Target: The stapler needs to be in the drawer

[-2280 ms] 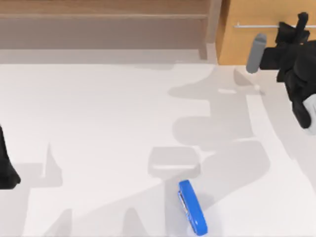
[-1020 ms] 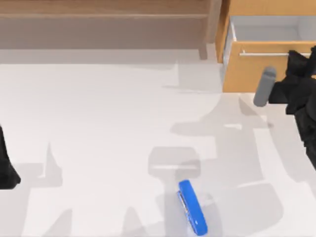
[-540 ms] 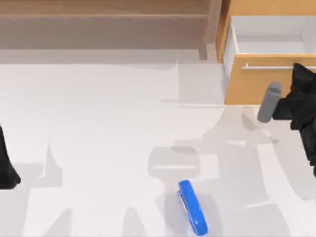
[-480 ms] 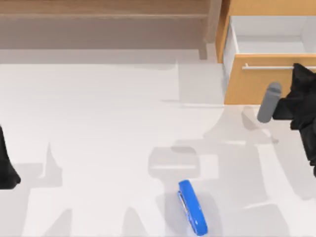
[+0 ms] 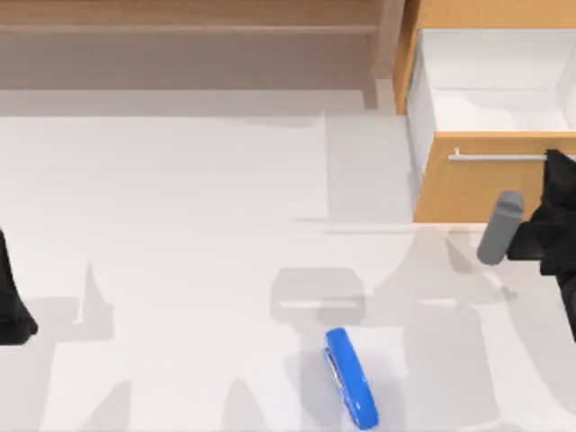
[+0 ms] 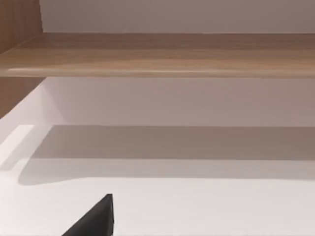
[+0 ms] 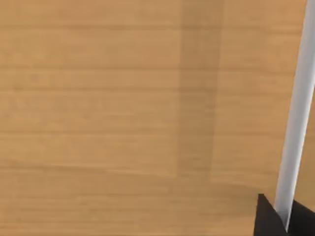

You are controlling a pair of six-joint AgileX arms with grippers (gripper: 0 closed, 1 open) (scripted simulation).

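The blue stapler (image 5: 351, 376) lies flat on the white table near the front edge, a little right of centre, with nothing touching it. At the back right, the orange-brown drawer (image 5: 468, 189) stands pulled out, its white interior bare. My right gripper (image 5: 560, 162) is at the right end of the drawer's silver handle (image 5: 499, 156). In the right wrist view the handle (image 7: 295, 123) runs between the black fingertips (image 7: 268, 221), so the gripper (image 7: 284, 222) is shut on it. My left arm (image 5: 11, 301) stays parked at the table's left edge.
A long pale-brown shelf unit (image 5: 189, 45) runs along the back, left of the drawer; the same shelf unit (image 6: 162, 54) fills the far side of the left wrist view. White tabletop (image 5: 180, 225) stretches between the stapler, the drawer and the left arm.
The right gripper has pulled the handle toward the table's front, taking the drawer from closed to well open and baring its white interior. Stapler and left arm have not moved.
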